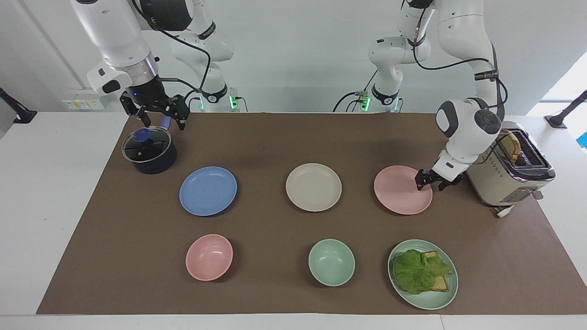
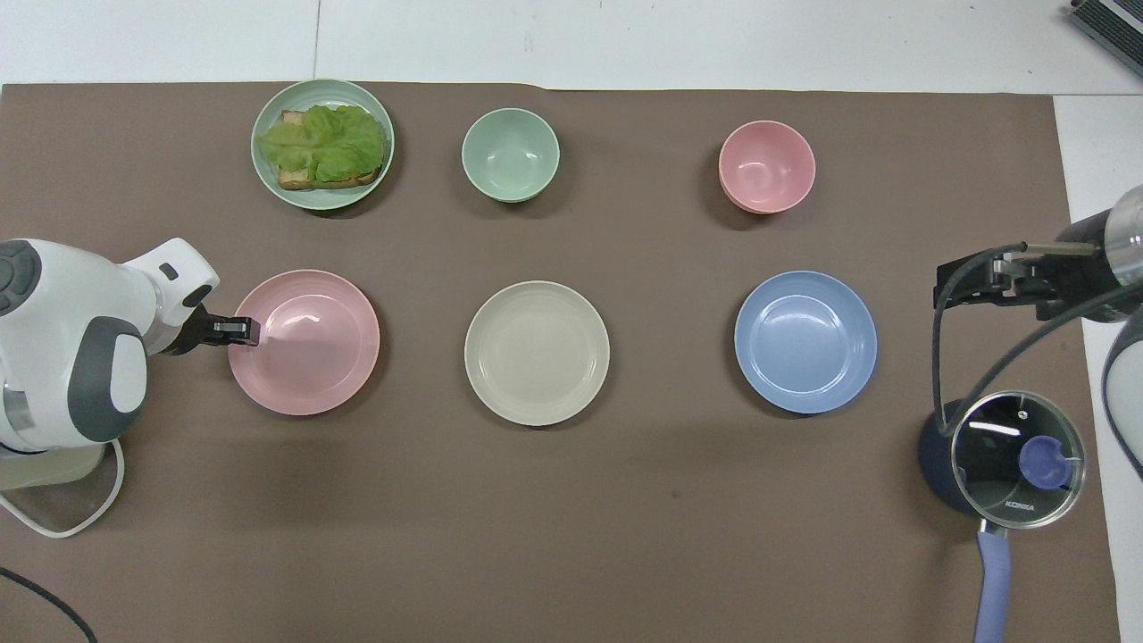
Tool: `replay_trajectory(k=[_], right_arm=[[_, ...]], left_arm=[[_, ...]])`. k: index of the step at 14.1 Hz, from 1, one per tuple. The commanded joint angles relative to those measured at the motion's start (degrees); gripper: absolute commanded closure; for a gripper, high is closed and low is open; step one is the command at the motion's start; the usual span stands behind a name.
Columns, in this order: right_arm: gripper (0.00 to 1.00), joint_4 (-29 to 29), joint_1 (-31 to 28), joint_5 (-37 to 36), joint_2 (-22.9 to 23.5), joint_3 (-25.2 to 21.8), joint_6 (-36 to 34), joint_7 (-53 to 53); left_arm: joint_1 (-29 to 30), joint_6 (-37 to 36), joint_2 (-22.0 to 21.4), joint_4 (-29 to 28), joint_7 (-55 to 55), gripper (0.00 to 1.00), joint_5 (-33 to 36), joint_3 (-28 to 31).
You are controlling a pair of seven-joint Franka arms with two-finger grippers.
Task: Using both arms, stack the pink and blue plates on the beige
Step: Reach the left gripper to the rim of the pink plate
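Left pincer (image 1: 427,182) sits at the rim of the pink plate (image 1: 400,190), toaster (image 1: 509,176) side; grip on rim can't be confirmed, fingers part-hidden. Right pincer (image 1: 158,117) hangs open, empty, over the pot (image 1: 149,151), waiting. Beige plate (image 1: 313,187) lies btwn pink and blue plate (image 1: 207,190), all apart.

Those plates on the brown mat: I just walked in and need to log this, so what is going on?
The left gripper is down at the rim of the pink plate, at the edge toward the toaster. The plate lies flat on the mat. The right gripper waits open above the lidded pot. The blue plate and beige plate lie untouched, nothing stacked yet.
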Motion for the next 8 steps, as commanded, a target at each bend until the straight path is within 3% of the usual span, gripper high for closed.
replay_trajectory(k=[1,4,8], right_arm=[[0.0,-1.1,-0.6,1.3,-1.1,0.2,0.2,-1.6],[0.0,-1.1,-0.6,1.3,-1.1,0.2,0.6,-1.5],[0.0,-1.2,-0.6,1.3,-1.1,0.0,0.6,-1.2]], left_arm=[[0.3,0.6,-0.8,-0.8,0.7,1.0,0.5,0.0],[0.8,-1.8,0.2,1.6,2.2,1.0,0.4,0.1],[2.9,-12.2,0.1,9.7,5.6,1.0,0.3,0.0]])
